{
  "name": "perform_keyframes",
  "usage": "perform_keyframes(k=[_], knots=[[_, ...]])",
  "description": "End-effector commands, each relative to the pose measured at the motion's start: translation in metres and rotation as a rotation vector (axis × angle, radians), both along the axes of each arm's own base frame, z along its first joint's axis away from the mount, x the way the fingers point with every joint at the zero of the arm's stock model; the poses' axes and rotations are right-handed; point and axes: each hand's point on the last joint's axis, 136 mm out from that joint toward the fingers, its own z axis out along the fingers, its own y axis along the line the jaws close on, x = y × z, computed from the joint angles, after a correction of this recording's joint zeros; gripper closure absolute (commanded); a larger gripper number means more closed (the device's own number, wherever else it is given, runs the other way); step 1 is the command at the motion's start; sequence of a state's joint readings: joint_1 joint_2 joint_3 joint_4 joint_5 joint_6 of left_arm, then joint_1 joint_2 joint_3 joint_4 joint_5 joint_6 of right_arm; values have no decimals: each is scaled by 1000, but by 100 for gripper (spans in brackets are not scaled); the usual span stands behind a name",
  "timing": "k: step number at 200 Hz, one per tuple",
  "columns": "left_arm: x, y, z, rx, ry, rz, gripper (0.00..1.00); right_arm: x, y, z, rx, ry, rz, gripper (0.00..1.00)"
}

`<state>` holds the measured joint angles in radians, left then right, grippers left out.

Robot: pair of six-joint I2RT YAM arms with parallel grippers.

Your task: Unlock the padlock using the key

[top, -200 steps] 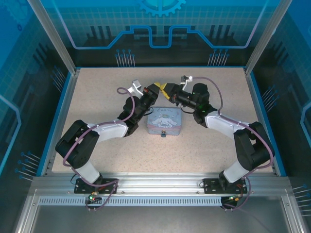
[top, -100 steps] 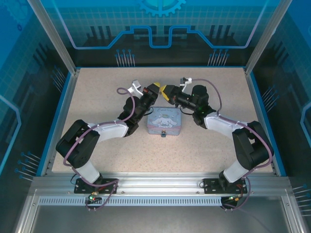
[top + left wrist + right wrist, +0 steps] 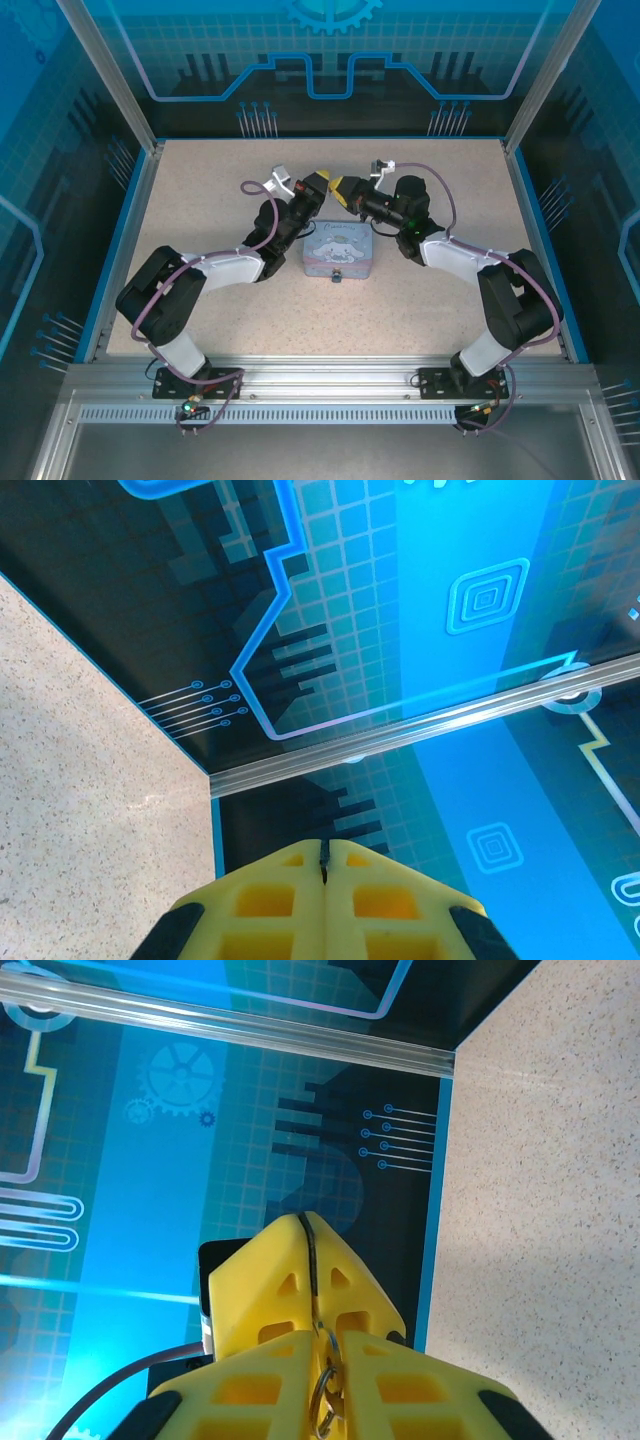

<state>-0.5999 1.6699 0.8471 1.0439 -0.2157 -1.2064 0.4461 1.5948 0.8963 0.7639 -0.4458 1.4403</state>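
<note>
My two grippers meet tip to tip in the air behind the pale blue tin (image 3: 338, 250). My left gripper (image 3: 320, 182) is shut, and a thin dark sliver, the key (image 3: 323, 858), shows between its yellow fingertips. The right wrist view has the left fingers (image 3: 262, 1280) just ahead, with a dark edge (image 3: 312, 1270) in their seam. My right gripper (image 3: 328, 1348) closes on a metal key ring (image 3: 325, 1395) that hangs from that edge. A tiny dark thing with a bluish glint, the padlock (image 3: 337, 275), sits at the tin's front edge.
The speckled table (image 3: 200, 190) is bounded by a blue rim and glass walls (image 3: 330, 60) with aluminium posts. The tin stands mid-table between both forearms. Cables loop over each wrist.
My right gripper has closed its fingers a little further. The left arm, tin and padlock have stayed put.
</note>
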Motion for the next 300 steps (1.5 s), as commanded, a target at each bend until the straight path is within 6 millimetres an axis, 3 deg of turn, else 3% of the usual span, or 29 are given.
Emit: perform_keyframes(k=[1, 43, 94, 127, 185, 233, 258, 300], knots=[[-2, 2, 7, -26, -29, 17, 100, -4, 5, 0, 7, -20, 10, 88], [-2, 1, 7, -26, -27, 16, 100, -3, 5, -2, 2, -14, 10, 100], [-3, 3, 5, -20, -25, 20, 100, -3, 3, 1, 3, -27, 8, 100], [-11, 14, 5, -17, -18, 30, 67, -7, -10, -16, -17, 6, -14, 100], [-48, 50, 1, 122, 59, 22, 44, -17, -21, -31, -110, 20, -16, 100], [-90, 66, 1, 476, 176, -95, 21, -28, -28, -40, -201, 44, -19, 100], [-108, 69, -1, 638, 193, -165, 1, -35, -34, -46, -259, 63, -30, 100], [-123, 76, -30, 753, 261, -214, 1, -46, -47, -55, -350, 125, -49, 100]])
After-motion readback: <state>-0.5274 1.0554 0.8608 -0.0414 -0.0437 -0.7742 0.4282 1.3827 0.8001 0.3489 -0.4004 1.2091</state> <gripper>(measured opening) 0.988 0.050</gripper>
